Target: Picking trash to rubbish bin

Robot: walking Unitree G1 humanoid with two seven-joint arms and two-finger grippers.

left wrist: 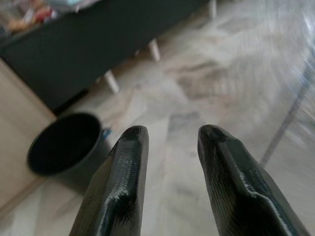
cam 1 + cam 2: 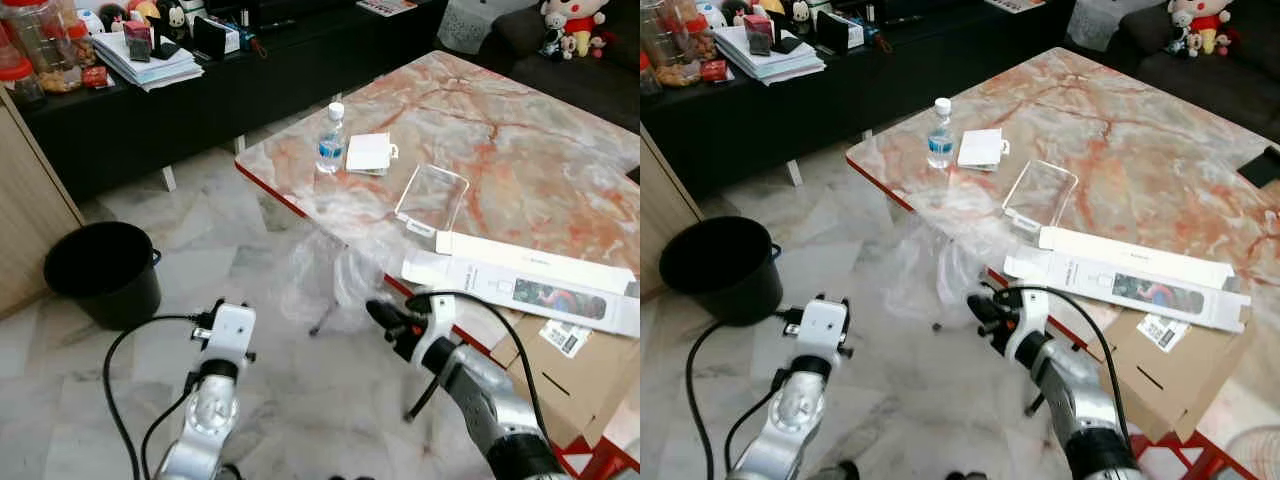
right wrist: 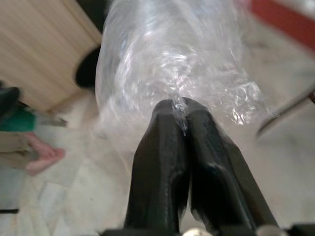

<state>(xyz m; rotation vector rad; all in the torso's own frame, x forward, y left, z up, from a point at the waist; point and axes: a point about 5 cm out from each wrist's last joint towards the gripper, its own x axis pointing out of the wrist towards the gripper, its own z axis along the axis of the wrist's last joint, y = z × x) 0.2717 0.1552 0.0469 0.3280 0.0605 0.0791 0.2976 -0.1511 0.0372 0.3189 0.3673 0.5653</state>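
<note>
**Plastic in hand, bin not yet reached**

Close in, the right gripper (image 3: 179, 115) has its jaws clenched on a fold of the clear plastic wrap (image 3: 172, 54), which billows out in front of the tabletop (image 2: 520, 150) edge. The left gripper (image 1: 170, 140) hangs with jaws released, holding nothing. Further left, the black bin (image 2: 100, 270) stands on the floor, seemingly empty, though its dark inside is hard to read. Beyond, a water bottle (image 2: 331, 140), a white packet (image 2: 368, 153) and a long white box (image 2: 530, 280) wait on the tabletop. One pick made, no drop yet.
</note>
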